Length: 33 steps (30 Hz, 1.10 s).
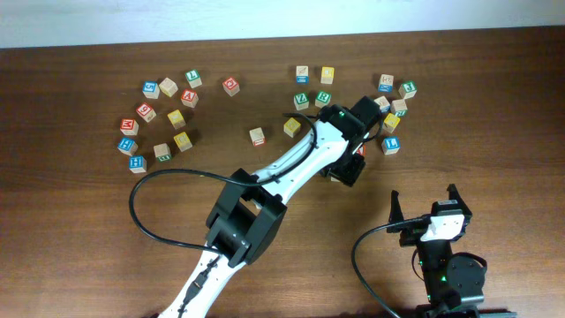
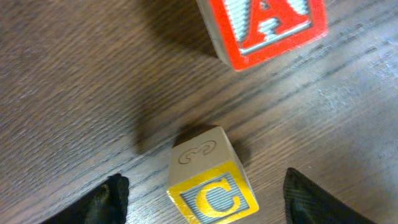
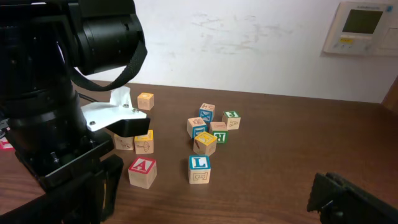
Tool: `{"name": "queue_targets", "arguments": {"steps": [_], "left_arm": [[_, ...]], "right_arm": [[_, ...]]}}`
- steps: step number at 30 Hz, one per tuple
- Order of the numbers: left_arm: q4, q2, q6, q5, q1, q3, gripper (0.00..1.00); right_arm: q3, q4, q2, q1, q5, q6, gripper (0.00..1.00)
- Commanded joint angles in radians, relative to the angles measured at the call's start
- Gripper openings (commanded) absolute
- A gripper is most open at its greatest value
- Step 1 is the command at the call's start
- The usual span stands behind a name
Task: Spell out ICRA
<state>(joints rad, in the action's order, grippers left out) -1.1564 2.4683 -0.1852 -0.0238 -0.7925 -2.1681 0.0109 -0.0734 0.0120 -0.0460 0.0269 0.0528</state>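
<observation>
In the left wrist view the yellow C cube (image 2: 211,186) stands on the table between the fingers of my left gripper (image 2: 205,190). The jaws stand open, well clear of the cube on both sides. The red A cube (image 2: 261,28) lies just beyond it. From overhead the left gripper (image 1: 349,163) covers the C cube, and only a red edge of the A cube (image 1: 360,150) shows. The right wrist view shows the A cube (image 3: 142,171) beside the left arm. My right gripper (image 1: 424,205) waits open and empty near the front right. I cannot pick out the I and R cubes.
A cluster of letter cubes (image 1: 393,106) lies right of the left gripper, with a blue L cube (image 3: 199,168) nearest. More cubes sit at the far left (image 1: 159,119) and back middle (image 1: 313,84). The left arm (image 1: 265,190) crosses the table diagonally.
</observation>
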Motion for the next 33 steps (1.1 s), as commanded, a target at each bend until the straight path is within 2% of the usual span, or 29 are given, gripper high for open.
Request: {"name": "queue_targets", "arguments": {"steps": [1,2,7,10,12,15,16,21,24,31,33], "left_arm": [[0.013,-0.015,-0.078,0.024,0.002,0.009,0.60],[0.016,-0.015,-0.092,0.024,0.002,0.009,0.53],[0.014,-0.015,-0.201,0.024,-0.004,0.033,0.40],[0.012,-0.015,-0.215,0.024,-0.004,0.035,0.40],[0.012,-0.015,-0.215,0.024,-0.004,0.035,0.34],[0.016,-0.015,-0.214,0.025,-0.003,0.035,0.32],[0.016,-0.015,-0.214,0.025,-0.003,0.035,0.27],[-0.005,-0.017,-0.214,0.032,-0.003,0.035,0.29],[-0.056,-0.026,-0.226,0.032,-0.003,0.034,0.26],[-0.239,-0.035,-0.409,0.050,0.052,0.034,0.25],[-0.277,-0.035,-0.425,0.051,0.071,0.034,0.23]], "right_arm": [[-0.005,-0.006,-0.005,0.008,0.011,-0.001,0.98],[-0.005,-0.006,-0.005,0.008,0.011,-0.001,0.98],[-0.005,-0.006,-0.005,0.008,0.011,-0.001,0.98],[-0.005,-0.006,-0.005,0.008,0.011,-0.001,0.98],[-0.005,-0.006,-0.005,0.008,0.011,-0.001,0.98],[-0.005,-0.006,-0.005,0.008,0.011,-0.001,0.98],[-0.005,-0.006,-0.005,0.008,0.011,-0.001,0.98],[-0.005,-0.006,-0.005,0.008,0.011,-0.001,0.98],[-0.005,-0.006,-0.005,0.008,0.011,-0.001,0.99],[-0.005,-0.006,-0.005,0.008,0.011,-0.001,0.99],[-0.005,-0.006,-0.005,0.008,0.011,-0.001,0.99]]}}
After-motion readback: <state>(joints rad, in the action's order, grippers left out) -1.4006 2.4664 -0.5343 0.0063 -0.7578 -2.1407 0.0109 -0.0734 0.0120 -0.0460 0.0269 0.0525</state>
